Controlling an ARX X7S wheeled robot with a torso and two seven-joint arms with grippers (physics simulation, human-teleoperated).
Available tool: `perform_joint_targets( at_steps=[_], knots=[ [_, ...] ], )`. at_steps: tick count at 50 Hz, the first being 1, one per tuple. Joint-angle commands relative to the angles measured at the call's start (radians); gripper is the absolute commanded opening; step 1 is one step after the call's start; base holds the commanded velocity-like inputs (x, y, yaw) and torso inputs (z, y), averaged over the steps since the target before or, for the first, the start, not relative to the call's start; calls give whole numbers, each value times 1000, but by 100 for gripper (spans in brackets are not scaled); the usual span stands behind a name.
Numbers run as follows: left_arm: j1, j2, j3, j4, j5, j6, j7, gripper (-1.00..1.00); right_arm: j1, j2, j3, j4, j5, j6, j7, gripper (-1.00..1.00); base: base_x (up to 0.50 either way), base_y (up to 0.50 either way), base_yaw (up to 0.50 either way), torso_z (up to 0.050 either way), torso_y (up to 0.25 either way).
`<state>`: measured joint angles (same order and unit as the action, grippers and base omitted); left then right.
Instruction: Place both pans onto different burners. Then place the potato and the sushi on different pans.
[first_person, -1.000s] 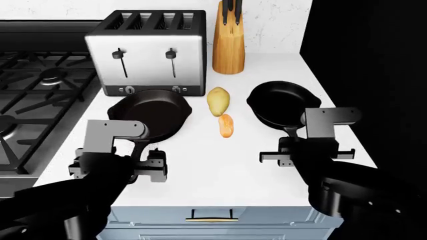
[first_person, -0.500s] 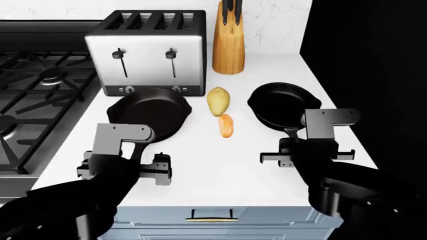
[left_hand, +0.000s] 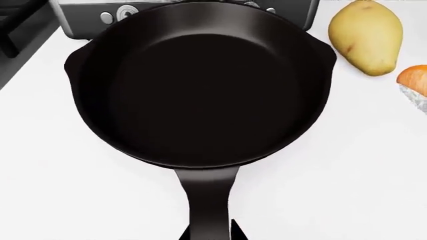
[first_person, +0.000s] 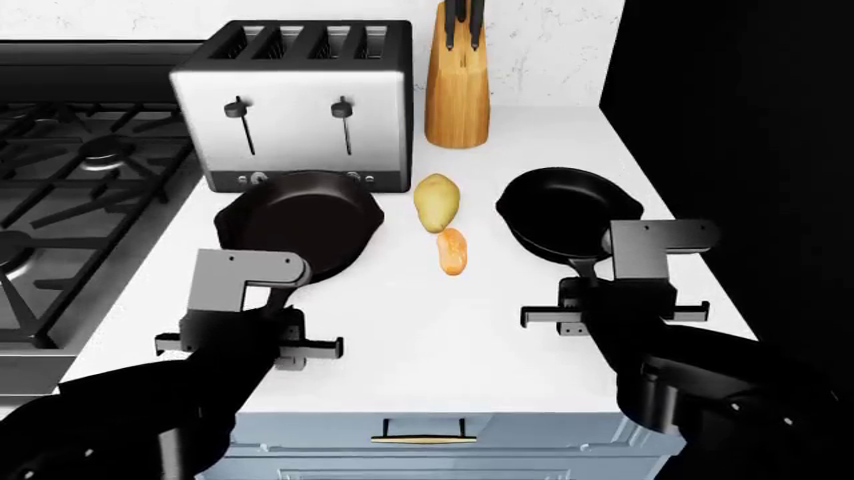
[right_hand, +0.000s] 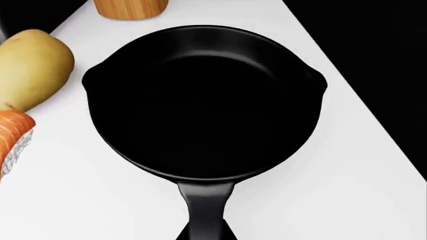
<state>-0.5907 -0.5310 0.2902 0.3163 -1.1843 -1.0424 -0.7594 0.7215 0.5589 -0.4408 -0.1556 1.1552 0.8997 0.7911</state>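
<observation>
Since a second ago the left gripper (first_person: 248, 345) has turned slightly at the skillet's handle and its cross-bar now sits square to it; the right gripper (first_person: 614, 316) has not shifted. Whether either pair of jaws is apart or clamped I cannot tell: both wrist views show only dark finger stubs flanking a handle where it leaves the picture.

Straight ahead of the left jaws runs the handle of the larger skillet (left_hand: 200, 85), its bowl beyond, resting on the white counter (first_person: 441, 330) against the toaster (first_person: 296, 100). Ahead of the right jaws lies the smaller pan (right_hand: 203, 100), short handle pointing back at them. Between the pans sit the potato (first_person: 437, 201) and, nearer the grippers, the sushi (first_person: 453, 250).

Both pans look rigid, heavy and bowl-weighted, so a handle grip close to the bowl should limit droop. The burners (first_person: 104, 150) lie well outward of the left jaws.
</observation>
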Motion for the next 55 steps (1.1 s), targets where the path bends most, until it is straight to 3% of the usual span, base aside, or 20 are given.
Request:
perform_joint_targets(
  at_steps=[1,30,55],
  knots=[
    [-8,0,9,9,8,10,6,-100,20,4,26,-17,-44,-4,-19,-100,0,0,0,0,0],
    [81,-42,-64,181,-68,50,-55,-100,-9,31,59,-82,-16,-15,17,-100,0,0,0,1,2],
    [155,-111,-147,351,-113,106,-59,-100,-84,130,151,-345,50,-67,49,-100,0,0,0,1,2]
  ],
)
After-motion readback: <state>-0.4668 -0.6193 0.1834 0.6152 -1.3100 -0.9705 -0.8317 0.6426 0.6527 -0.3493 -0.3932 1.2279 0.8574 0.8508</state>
